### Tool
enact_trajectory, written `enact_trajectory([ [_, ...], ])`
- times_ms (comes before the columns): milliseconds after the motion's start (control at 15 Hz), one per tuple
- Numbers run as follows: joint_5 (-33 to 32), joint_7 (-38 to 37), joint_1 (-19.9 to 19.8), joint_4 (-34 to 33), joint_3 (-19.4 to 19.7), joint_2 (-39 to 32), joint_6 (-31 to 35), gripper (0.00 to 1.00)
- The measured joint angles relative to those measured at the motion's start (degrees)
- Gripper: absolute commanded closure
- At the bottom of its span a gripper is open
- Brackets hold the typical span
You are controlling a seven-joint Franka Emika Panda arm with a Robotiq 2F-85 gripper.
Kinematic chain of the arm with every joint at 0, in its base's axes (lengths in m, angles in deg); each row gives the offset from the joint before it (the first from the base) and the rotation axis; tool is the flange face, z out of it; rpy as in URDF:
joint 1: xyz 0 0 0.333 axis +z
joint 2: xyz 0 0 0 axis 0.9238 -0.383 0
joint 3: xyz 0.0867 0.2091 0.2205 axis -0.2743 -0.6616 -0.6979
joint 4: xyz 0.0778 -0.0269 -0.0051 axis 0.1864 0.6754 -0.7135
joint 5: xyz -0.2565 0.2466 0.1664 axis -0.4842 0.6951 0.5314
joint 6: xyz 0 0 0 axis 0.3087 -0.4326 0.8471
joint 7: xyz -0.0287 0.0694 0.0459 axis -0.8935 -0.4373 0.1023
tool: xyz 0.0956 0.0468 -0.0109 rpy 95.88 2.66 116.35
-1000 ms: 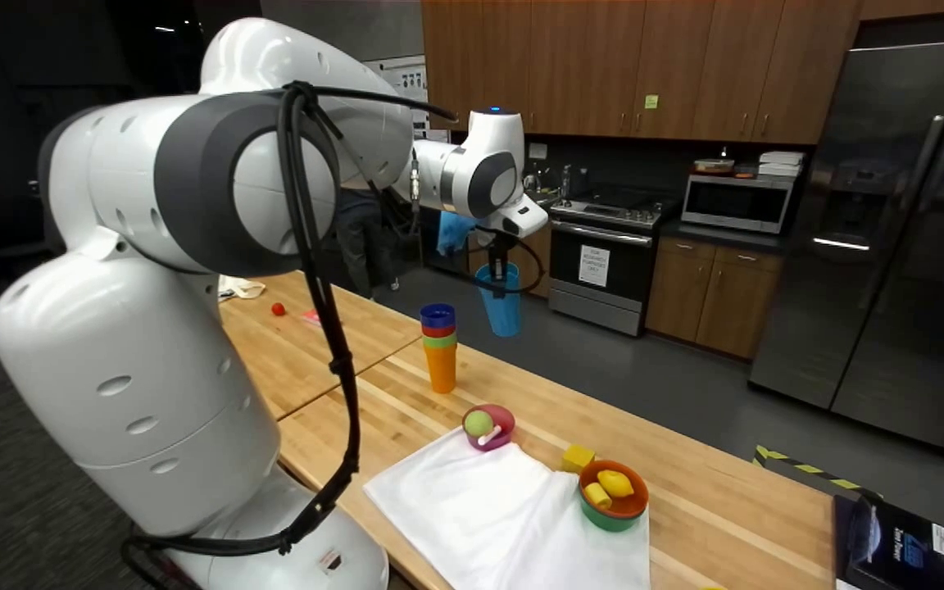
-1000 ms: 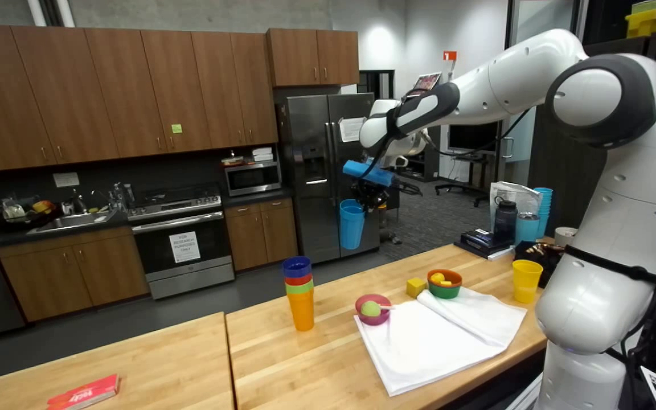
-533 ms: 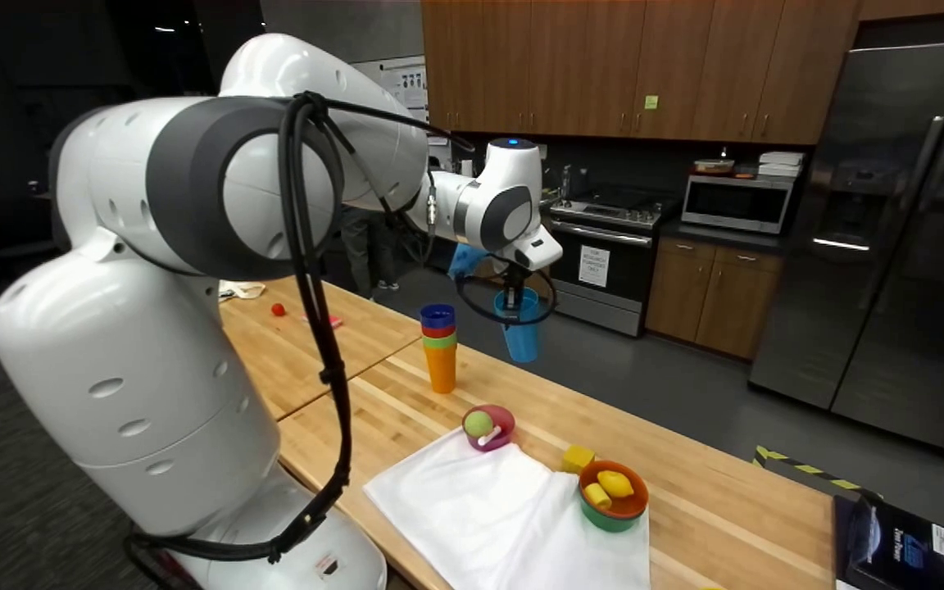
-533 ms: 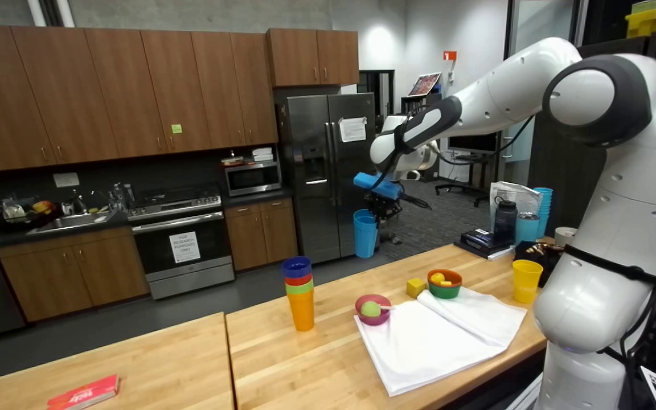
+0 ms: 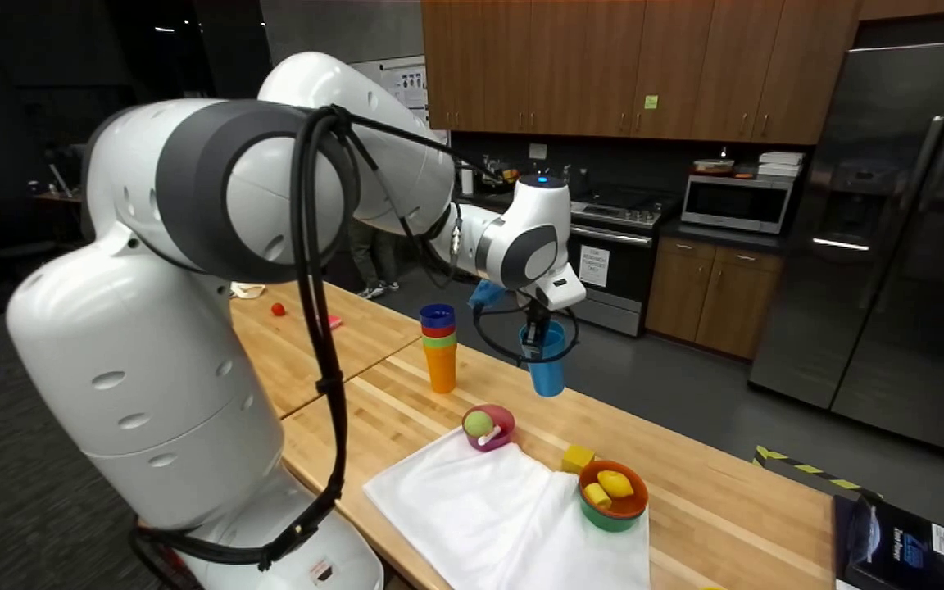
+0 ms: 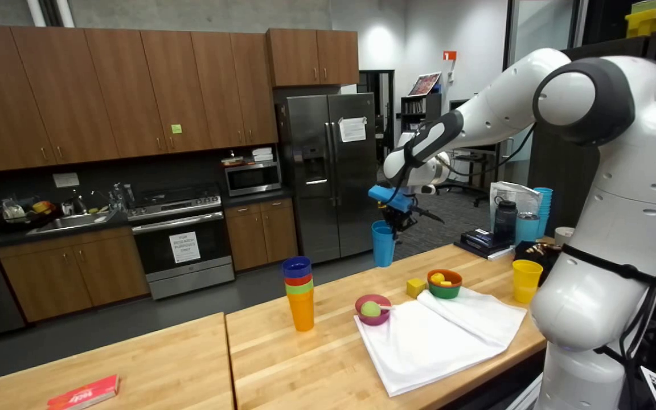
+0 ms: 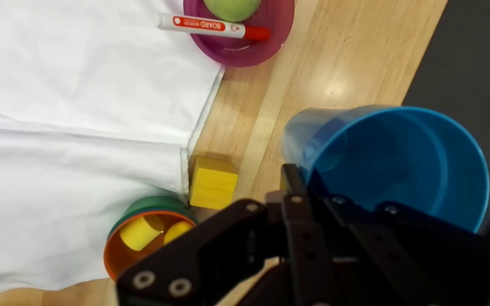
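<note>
Wood-fronted cabinets (image 6: 106,91) fill ten o'clock in an exterior view, with a sink (image 6: 74,221) at nine and a stove (image 6: 183,239) between eight and nine. A steel refrigerator (image 6: 319,196) stands near the centre, toward twelve. The pale wall (image 6: 382,51) between twelve and one catches a bright patch of light; a bookcase (image 6: 422,111) sits between one and two, grey carpet (image 6: 459,220) at three, the light-wood tabletop (image 6: 305,370) at six. In an exterior view, grey floor (image 5: 685,389) and a black-and-yellow striped band (image 5: 808,469) lie at four; the background (image 5: 70,49) at ten is dim.
</note>
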Motion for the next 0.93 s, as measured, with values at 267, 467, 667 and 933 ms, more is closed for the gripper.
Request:
enact_trajectory([
  [267,0.0,-1.0,-0.7,1.2,1.4,-1.8,1.6,0.99],
  [467,0.0,-1.3,-0.7,1.4,2.4,-3.2,1.6,0.99],
  [667,0.0,-1.3,-0.7,1.4,3.0,-4.8,0.9,0.99],
  [933,0.1,-0.4,-0.4,1.2,3.0,-7.3,-1.2,0.99],
])
